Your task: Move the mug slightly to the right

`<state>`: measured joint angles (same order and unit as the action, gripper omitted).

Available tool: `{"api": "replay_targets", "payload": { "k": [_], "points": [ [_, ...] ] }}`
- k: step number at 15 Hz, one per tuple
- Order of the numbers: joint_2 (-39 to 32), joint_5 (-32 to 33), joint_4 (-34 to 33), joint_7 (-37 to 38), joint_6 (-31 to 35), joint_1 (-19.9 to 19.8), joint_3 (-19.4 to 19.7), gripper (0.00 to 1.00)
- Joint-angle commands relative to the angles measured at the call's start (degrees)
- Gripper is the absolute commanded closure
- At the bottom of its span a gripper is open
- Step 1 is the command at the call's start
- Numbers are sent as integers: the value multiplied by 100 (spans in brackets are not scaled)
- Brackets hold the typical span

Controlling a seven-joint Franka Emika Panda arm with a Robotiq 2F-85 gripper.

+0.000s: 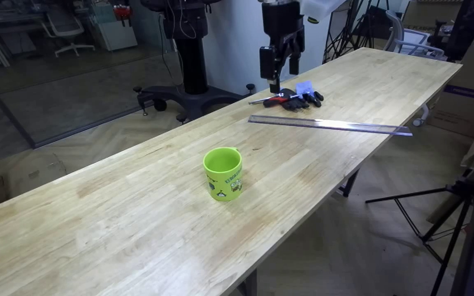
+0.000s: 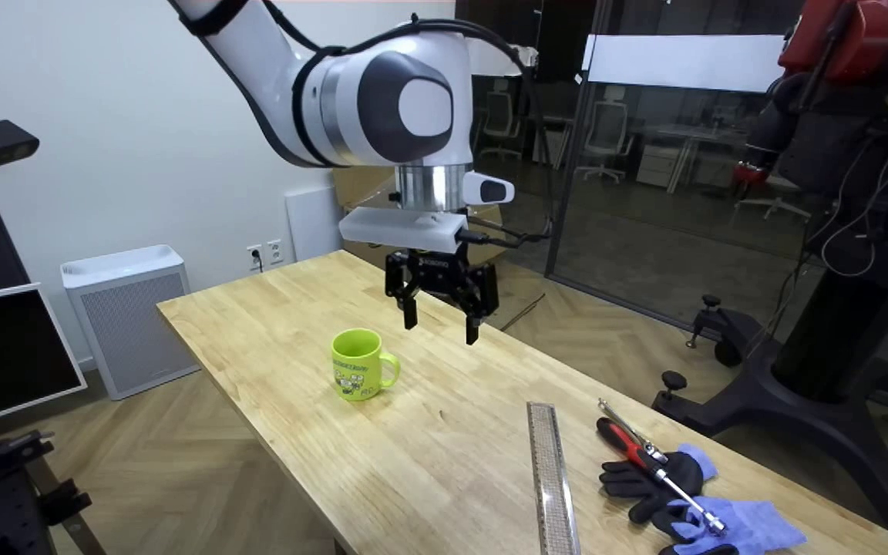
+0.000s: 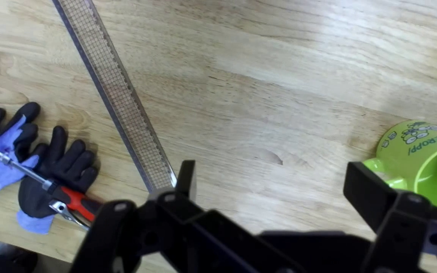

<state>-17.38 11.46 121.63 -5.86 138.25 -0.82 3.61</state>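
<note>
The lime-green mug (image 1: 224, 181) stands upright on the wooden table (image 1: 138, 230), with dark cartoon markings on its side. In an exterior view the mug (image 2: 353, 371) shows its handle pointing towards the right of the picture. In the wrist view the mug (image 3: 402, 149) is at the right edge, partly cut off and partly behind a finger. My gripper (image 2: 442, 327) is open and empty, above the table and apart from the mug. It also shows in an exterior view (image 1: 285, 78) near the top. In the wrist view the fingertips (image 3: 272, 170) are wide apart over bare wood.
A long clear ruler (image 1: 327, 124) lies across the table; it also shows in the wrist view (image 3: 120, 94). Gloves (image 2: 656, 482) with a red-handled screwdriver (image 2: 633, 443) and a metal tool lie near a long table edge. A black wheeled stand (image 1: 191, 96) stands beside the table.
</note>
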Motion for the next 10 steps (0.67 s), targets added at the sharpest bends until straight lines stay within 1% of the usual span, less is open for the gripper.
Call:
{"api": "replay_targets", "payload": {
  "k": [1, 4, 6, 7, 8, 10],
  "points": [
    [-582, 560, -709, -53, -403, 348, -177, 0],
    [-1024, 748, -1211, -421, -509, 539, -406, 0],
    [-1266, 525, -1412, -919, -365, 525, -681, 0],
    [-1296, 407, -1437, -1163, -430, 492, -802, 0],
    [-1096, 533, -1137, -774, -312, 559, -637, 0],
    [-1244, 486, -1262, -976, -314, 569, -752, 0]
  ]
}}
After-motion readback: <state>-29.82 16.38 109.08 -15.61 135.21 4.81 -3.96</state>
